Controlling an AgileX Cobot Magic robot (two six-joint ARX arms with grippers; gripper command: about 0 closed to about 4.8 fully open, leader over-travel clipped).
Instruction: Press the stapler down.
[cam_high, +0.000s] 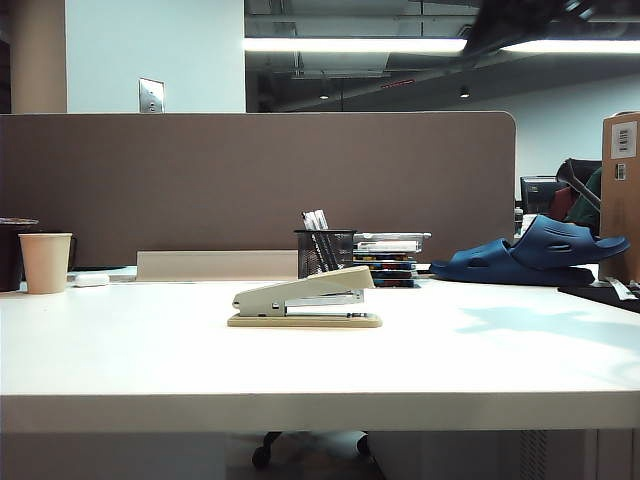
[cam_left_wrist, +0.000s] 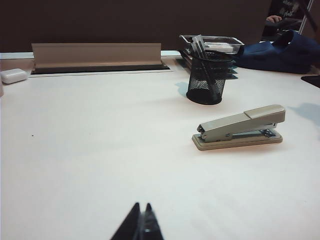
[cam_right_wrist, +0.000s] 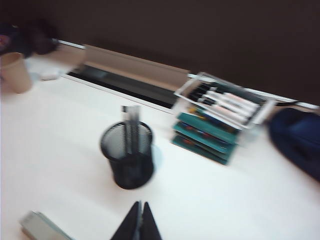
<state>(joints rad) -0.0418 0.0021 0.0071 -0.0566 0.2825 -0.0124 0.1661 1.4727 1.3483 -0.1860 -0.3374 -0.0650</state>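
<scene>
One stapler (cam_high: 305, 299) sits on the white table (cam_high: 320, 370), base flat, its wedge-shaped top arm raised at one end with the silver magazine showing beneath. Nothing touches it.

The left gripper (cam_left_wrist: 141, 222) hangs low over bare tabletop, its two dark fingers pressed together tip to tip with nothing between them. From that gripper the stapler (cam_left_wrist: 239, 128) lies ahead and off to the right, well apart. Beyond the stapler stands one black mesh pen cup (cam_left_wrist: 206, 77) with a few pens in it.

The right gripper (cam_right_wrist: 140, 222) is likewise pinched closed and empty, though its view is blurred. The pen cup (cam_right_wrist: 127, 155) stands just ahead of it, and only a corner of the stapler (cam_right_wrist: 40, 227) shows, off to its left and near. Farther ahead and to the right is one stack of teal trays (cam_right_wrist: 215, 120) topped by a clear box of markers.

Along the far edge of the table I count one paper cup (cam_high: 45, 262), one small white oblong object (cam_high: 91, 280) beside it, and a pair of blue clogs (cam_high: 535, 253). Only the right arm shows in the exterior view.
</scene>
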